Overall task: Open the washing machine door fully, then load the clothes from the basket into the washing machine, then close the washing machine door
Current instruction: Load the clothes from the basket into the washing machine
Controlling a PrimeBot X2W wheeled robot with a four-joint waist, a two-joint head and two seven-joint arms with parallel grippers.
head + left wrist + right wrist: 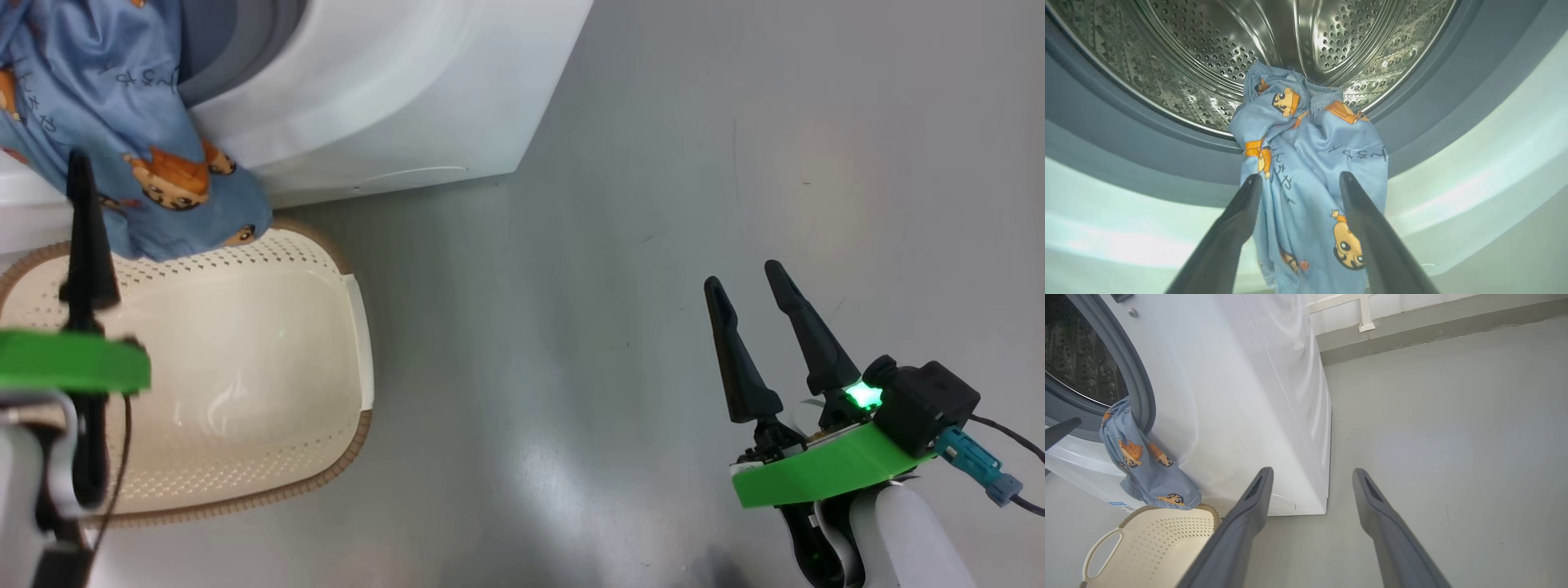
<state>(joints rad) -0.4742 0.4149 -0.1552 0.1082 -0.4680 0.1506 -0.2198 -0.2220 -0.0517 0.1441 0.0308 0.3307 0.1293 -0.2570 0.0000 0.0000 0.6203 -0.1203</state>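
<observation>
The light blue clothes (1306, 163) with orange cartoon figures hang half out of the washing machine (392, 98), from the steel drum (1200, 45) over the grey gasket (1126, 134) and down the white front. Their lower end (175, 204) touches the far rim of the cream basket (245, 392), whose visible inside is bare. My left gripper (1300, 179) is open, its fingers on either side of the hanging cloth without pinching it; one finger (84, 245) shows above the basket. My right gripper (743, 282) stands open over bare floor, holding nothing. The washing machine door is out of view.
Grey floor (653, 204) stretches to the right of the machine and the basket. In the right wrist view a wall base (1412, 330) runs behind the machine, and the basket (1155, 547) stands right against the machine's front (1208, 416).
</observation>
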